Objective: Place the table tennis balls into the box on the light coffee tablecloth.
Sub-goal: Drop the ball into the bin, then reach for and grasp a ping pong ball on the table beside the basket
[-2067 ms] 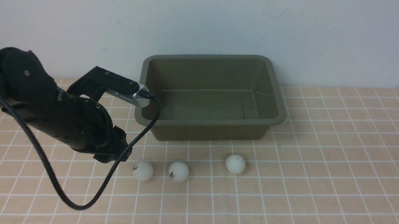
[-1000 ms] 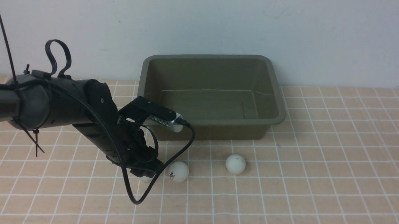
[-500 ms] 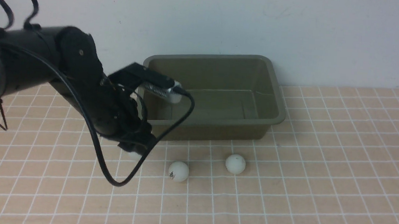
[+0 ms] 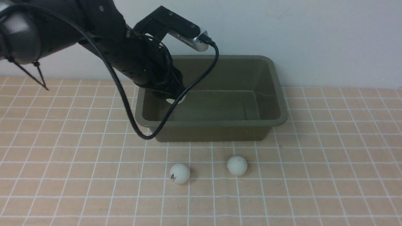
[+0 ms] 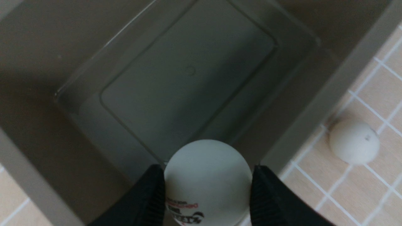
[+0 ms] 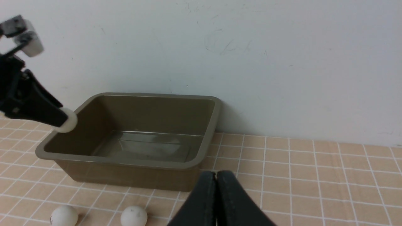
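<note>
My left gripper (image 4: 172,96) is shut on one white table tennis ball (image 5: 207,175), which sits between its two black fingers (image 5: 147,197). It holds the ball above the left part of the olive-green box (image 4: 213,133), over the box's bare floor (image 5: 188,78). Two more table tennis balls lie on the light coffee tablecloth (image 4: 322,186) in front of the box, one (image 4: 180,173) to the left of the other (image 4: 237,165). In the right wrist view my right gripper (image 6: 216,175) is shut with nothing in it, high over the cloth, near the box's right front corner.
The box stands close to a pale wall (image 4: 297,28) at the back. The left arm's black cable (image 4: 144,134) loops down across the box's front left corner. Gridded cloth stretches to the right of the box and in front of the balls.
My left gripper closed on the leftmost ball on the cloth, then rose and moved back and to the right with it, from the cloth to above the box.
</note>
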Available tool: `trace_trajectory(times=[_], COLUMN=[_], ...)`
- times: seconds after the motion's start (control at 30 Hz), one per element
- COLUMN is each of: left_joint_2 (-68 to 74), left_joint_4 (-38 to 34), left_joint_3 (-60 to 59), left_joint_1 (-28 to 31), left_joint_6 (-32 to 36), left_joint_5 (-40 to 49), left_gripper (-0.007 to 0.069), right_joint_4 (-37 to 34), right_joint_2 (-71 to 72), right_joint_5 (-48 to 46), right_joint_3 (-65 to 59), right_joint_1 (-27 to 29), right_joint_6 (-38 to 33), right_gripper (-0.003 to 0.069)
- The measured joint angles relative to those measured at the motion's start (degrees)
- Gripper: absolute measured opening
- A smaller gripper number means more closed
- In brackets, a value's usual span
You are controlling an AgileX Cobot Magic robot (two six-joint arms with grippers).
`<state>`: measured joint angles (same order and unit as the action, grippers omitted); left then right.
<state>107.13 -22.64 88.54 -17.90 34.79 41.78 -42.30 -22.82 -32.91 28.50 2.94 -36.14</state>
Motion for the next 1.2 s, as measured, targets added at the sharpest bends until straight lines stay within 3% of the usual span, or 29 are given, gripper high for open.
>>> trace_trajectory(times=[0.27,0.43,0.53,0.67,0.93,1.2], left_joint_2=[8.42,8.66,8.56,7.62,0.67,-16.46], left_joint_4=[0.29,5.04,9.38,10.57,7.58,4.95], left_joint_3=[12.6,23.05,30.02,32.78,27.69,0.8], left_joint_1=[0.0,0.0,0.0,0.0,-0.12,-0.38], left_joint_6=[-1.99,-12.3,-17.77,-20.81,-23.11,-23.11], left_joint_5=[3.46,18.17,27.22,28.74,29.69,29.69], left_gripper=[0.0312,0.0322,0.0263,0.0163,-0.005,-0.0069], right_joint_4=[0.0,0.0,0.0,0.0,0.0,0.06], right_joint_2=[0.0,0.0,0.0,0.0,0.0,0.0], right_joint_5=[-3.16,-4.52,-4.58,-4.9,-5.31,-6.61], right_joint_3=[0.0,0.0,0.0,0.0,0.0,0.0], right_joint_1=[0.0,0.0,0.0,0.0,0.0,0.0], right_joint_6=[0.0,0.0,0.0,0.0,0.0,0.0], right_gripper=[-0.0015,-0.0015,-0.0015,-0.0015,-0.0015,-0.0015])
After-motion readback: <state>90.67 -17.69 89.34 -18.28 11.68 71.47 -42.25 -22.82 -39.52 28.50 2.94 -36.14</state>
